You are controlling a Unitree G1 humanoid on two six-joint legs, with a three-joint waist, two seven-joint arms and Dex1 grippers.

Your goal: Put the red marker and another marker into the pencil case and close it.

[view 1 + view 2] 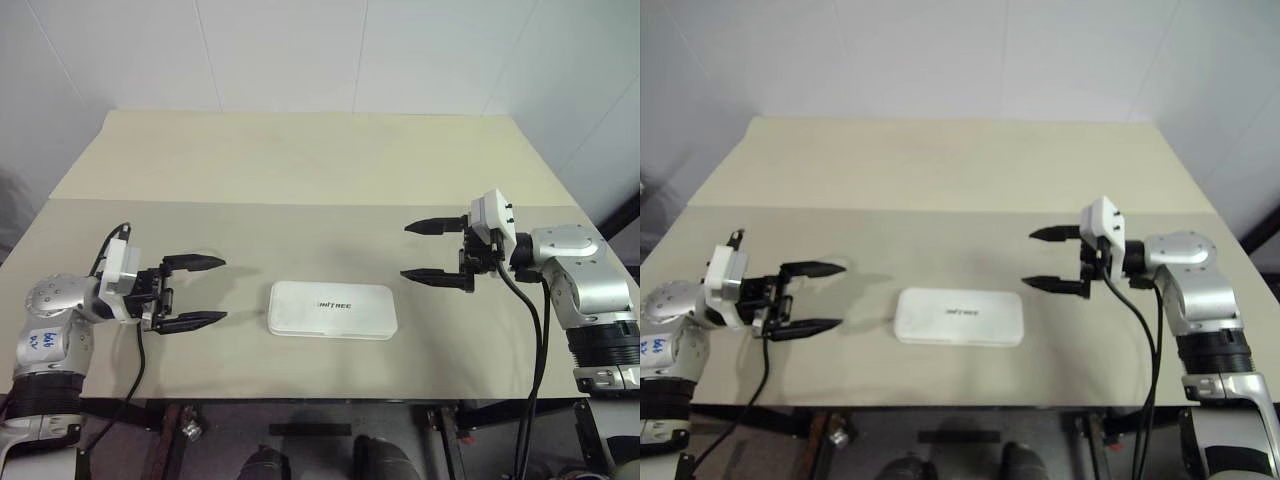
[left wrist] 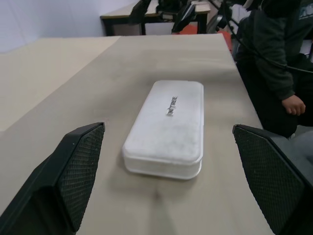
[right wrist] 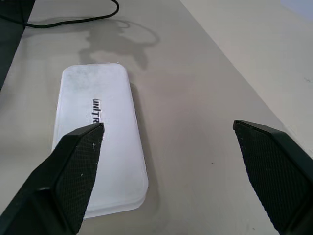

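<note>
The white pencil case [image 1: 332, 309] lies flat with its lid down in the middle of the near table, black lettering on top. The red marker and the other marker are out of view. My left gripper [image 1: 223, 290] hovers a short way to the case's left, pointing at it, open and holding nothing. My right gripper [image 1: 404, 251] stands to the case's right and slightly farther back, also open and holding nothing. The left wrist view looks along the case [image 2: 168, 125] between its two black fingers [image 2: 78, 166]. The right wrist view has the case [image 3: 98, 137] beside one finger.
The table [image 1: 300, 230] has a paler board across its far half [image 1: 310, 150]. A person in a dark sleeve [image 2: 274, 58] sits beyond the table's front edge in the left wrist view. A black cable [image 3: 73, 22] lies past the case.
</note>
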